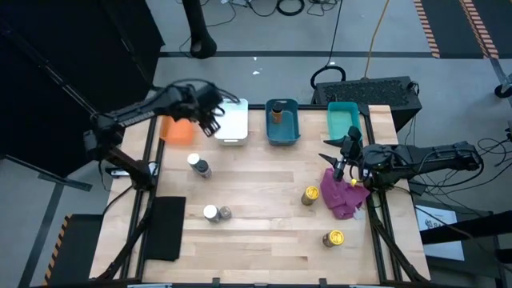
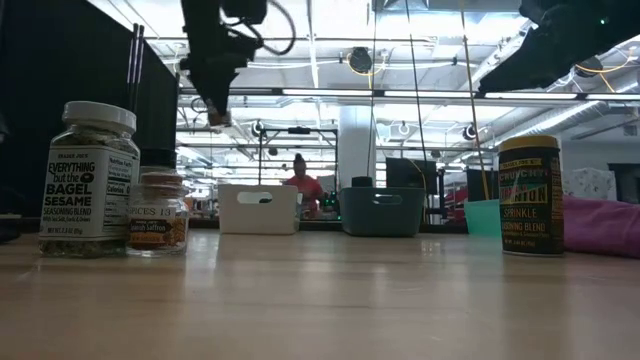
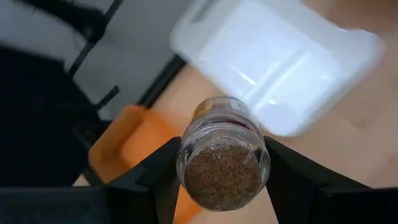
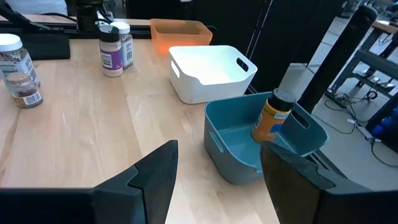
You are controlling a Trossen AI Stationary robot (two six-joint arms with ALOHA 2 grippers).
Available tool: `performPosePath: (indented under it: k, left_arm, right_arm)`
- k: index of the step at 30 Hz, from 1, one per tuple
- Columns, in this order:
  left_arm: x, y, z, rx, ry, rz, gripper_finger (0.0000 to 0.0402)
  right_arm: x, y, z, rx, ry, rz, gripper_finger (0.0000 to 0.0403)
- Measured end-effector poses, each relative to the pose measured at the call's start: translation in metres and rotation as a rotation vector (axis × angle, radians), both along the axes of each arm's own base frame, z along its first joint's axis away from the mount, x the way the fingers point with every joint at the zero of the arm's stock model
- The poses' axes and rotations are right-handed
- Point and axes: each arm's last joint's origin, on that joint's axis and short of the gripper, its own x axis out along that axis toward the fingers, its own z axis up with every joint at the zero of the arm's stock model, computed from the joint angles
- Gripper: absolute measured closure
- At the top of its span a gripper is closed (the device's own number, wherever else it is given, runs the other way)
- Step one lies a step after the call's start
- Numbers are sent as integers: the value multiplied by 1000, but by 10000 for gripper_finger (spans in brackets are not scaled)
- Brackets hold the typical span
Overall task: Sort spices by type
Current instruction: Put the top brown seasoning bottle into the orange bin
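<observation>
The left end effector (image 1: pixel 210 120) pinches a small clear glass jar of brown spice (image 3: pixel 222 163) between its dark fingers, in the air between the orange rectangular bin (image 1: pixel 178 130) and the white rectangular bin (image 1: pixel 230 122). The right end effector (image 1: pixel 342 159) is spread, holding nothing, above the magenta cloth (image 1: pixel 344 194) on the wooden counter (image 1: pixel 264 192). The blue rectangular bin (image 4: pixel 249 142) holds one orange jar with a dark lid (image 4: pixel 271 119), leaning against its wall. Nothing shows inside the white bin.
</observation>
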Motion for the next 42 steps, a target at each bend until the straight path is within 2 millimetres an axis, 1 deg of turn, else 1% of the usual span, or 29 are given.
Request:
performPosePath:
  k: [3,6,12,15,19,23,26,29,33,42]
  left_arm:
    - [-22,20,-5,-22,-5,135,207]
    - [-42,36,-19,-55,7,241,207]
    - [-70,61,-46,-93,39,386,207]
    - [-85,75,-56,-93,-5,463,207]
    - [-99,86,-69,-114,-38,517,207]
    - [-107,90,-84,-146,-75,542,207]
    - [-107,91,-95,-162,-121,543,207]
    - [-109,90,-104,-195,-114,545,207]
    - [-109,88,-111,-216,-97,548,207]
    - [-110,84,-113,-279,-99,546,207]
  right_arm:
    - [0,0,-1,16,-2,-7,193]
    - [-1,0,-1,32,0,-8,193]
    - [0,1,-2,57,-7,5,193]
    - [0,1,-1,57,-7,5,193]
    - [0,1,-1,57,-7,4,193]
    - [0,1,-2,56,-6,5,193]
    - [0,1,-2,54,-4,6,193]
    - [0,1,-2,54,-4,6,193]
    - [0,1,-2,54,-3,5,193]
    - [0,1,-2,54,-3,5,193]
